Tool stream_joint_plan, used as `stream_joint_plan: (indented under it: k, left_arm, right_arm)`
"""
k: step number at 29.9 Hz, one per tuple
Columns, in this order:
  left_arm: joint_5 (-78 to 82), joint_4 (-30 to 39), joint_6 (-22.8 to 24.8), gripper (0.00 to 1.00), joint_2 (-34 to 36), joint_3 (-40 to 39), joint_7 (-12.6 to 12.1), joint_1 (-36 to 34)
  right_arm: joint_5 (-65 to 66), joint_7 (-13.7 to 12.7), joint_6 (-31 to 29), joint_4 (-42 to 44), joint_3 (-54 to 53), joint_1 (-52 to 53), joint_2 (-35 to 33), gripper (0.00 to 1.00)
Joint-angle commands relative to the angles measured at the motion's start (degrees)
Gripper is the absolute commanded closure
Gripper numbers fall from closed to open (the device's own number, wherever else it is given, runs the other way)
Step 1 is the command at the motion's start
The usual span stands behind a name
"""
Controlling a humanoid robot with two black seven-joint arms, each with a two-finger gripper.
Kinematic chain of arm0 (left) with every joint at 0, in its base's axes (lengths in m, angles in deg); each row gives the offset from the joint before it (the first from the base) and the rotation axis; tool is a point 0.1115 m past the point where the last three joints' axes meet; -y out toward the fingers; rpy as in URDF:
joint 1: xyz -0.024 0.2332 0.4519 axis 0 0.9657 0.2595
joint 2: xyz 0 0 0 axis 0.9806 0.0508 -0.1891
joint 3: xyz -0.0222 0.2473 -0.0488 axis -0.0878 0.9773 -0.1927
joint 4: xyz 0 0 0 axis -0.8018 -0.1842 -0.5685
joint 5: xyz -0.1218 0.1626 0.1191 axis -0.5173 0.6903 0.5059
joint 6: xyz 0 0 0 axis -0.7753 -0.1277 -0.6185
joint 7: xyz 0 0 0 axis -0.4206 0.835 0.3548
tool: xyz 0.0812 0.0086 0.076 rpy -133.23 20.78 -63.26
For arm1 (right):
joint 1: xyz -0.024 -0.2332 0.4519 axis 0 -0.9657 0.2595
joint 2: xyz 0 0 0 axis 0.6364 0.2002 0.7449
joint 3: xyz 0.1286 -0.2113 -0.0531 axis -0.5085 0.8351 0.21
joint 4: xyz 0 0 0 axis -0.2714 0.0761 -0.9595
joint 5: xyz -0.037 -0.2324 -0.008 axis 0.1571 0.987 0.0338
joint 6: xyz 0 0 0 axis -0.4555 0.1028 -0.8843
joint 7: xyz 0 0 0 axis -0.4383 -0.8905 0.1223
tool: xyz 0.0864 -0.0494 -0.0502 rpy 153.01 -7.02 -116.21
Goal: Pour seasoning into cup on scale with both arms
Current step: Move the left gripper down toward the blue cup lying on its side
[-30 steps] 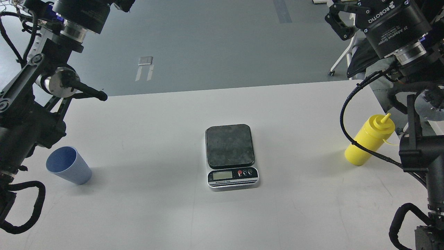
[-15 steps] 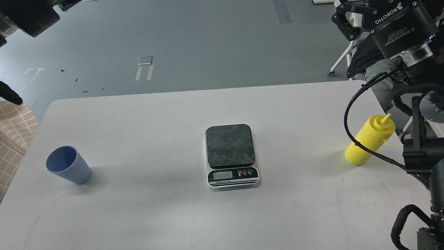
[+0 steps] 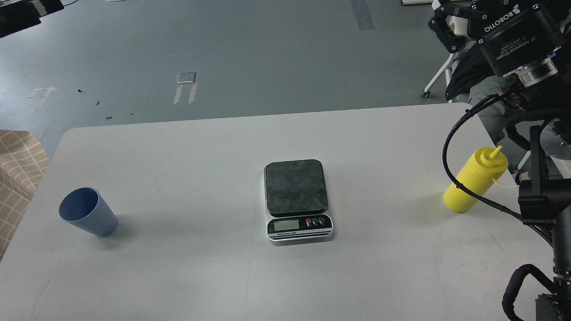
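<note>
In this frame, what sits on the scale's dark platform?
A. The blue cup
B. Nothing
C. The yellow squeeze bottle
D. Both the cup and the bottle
B. The platform of the scale is bare; the blue cup stands on the table far to its left and the yellow squeeze bottle far to its right.

- One head view looks forward and down from above the table [image 3: 187, 276], at middling range.
- It takes in the far floor too (no second view).
</note>
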Motion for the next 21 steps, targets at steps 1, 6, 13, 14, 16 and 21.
stream_joint_plan:
  k: [1,6,13,14,16,21]
  left_arm:
    - [0.8,0.1,-5.5,0.0,5.6,9.7,0.0,0.4]
    - [0.9,0.0,-21.3,0.0,10.2,24.1,0.0,0.4]
    - [0.8,2.2,-25.4,0.0,13.1,31.1,0.0,0.5]
    - [0.7,2.7,-25.4,0.0,13.2,31.9,0.0,0.5]
    - [0.7,3.9,-25.7,0.0,13.2,34.8,0.0,0.5]
    - [0.7,4.7,-26.5,0.0,11.3,37.1,0.0,0.7]
  right_arm:
    - [0.0,0.0,0.0,0.1,-0.3,-0.1,0.1,0.0]
    - [0.0,0.0,0.0,0.2,-0.4,-0.4,0.2,0.0]
    - [0.0,0.0,0.0,0.1,-0.4,-1.4,0.3,0.0]
    - [0.0,0.0,0.0,0.1,-0.4,-1.6,0.3,0.0]
    - [0.0,0.0,0.0,0.0,-0.3,-1.8,0.3,0.0]
    - [0.0,0.0,0.0,-0.1,-0.3,-1.9,0.3,0.0]
